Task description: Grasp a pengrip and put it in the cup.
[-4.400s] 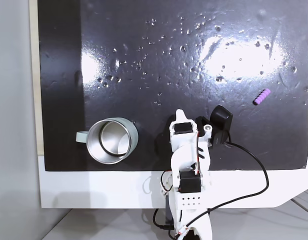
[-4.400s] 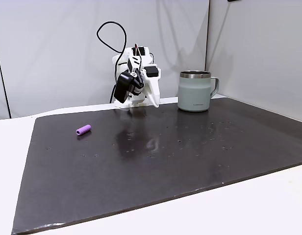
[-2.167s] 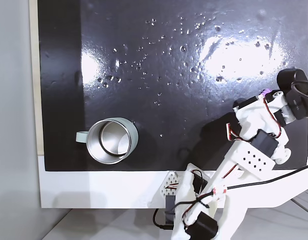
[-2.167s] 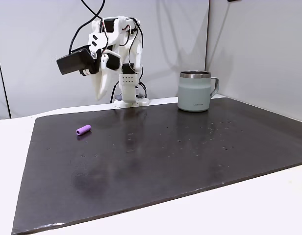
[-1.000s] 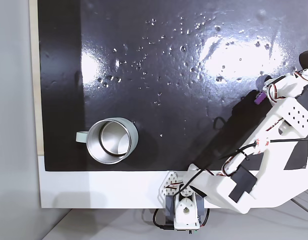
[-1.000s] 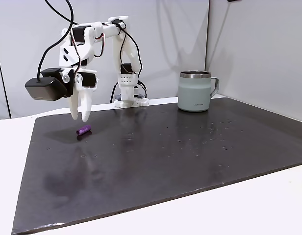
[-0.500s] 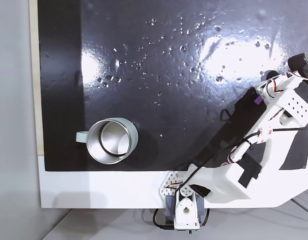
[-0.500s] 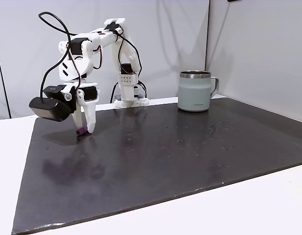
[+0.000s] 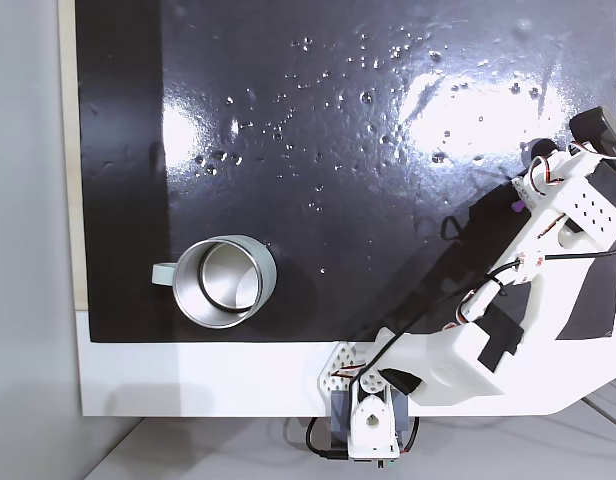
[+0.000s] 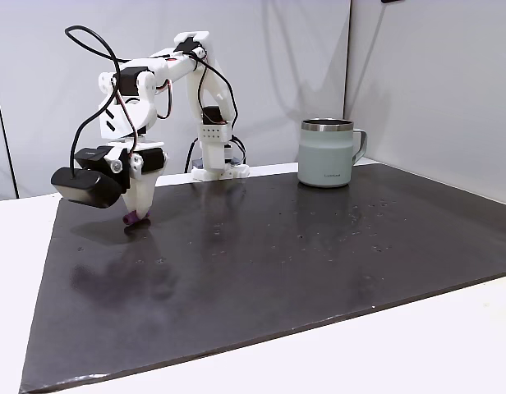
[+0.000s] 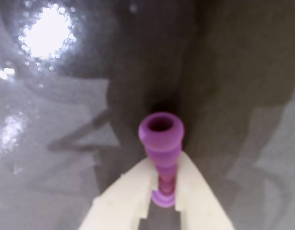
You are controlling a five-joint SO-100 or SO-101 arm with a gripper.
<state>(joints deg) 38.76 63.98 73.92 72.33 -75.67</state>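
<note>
In the side-on fixed view, the gripper (image 10: pixel 136 216) is down at the left of the dark mat (image 10: pixel 278 271), its white fingers closed around the pengrip (image 10: pixel 132 218), which sits low against the mat; I cannot tell whether it is lifted clear. The grasp looks made, so what is left is the lift, the carry across the mat and the drop. The wrist view shows the pengrip (image 11: pixel 161 148) as a small purple ribbed tube with a hollow flared end, pinched near its lower end between the two fingertips. Far to the right stands the cup (image 10: pixel 326 153), upright, pale sage-green, well apart from the gripper.
</note>
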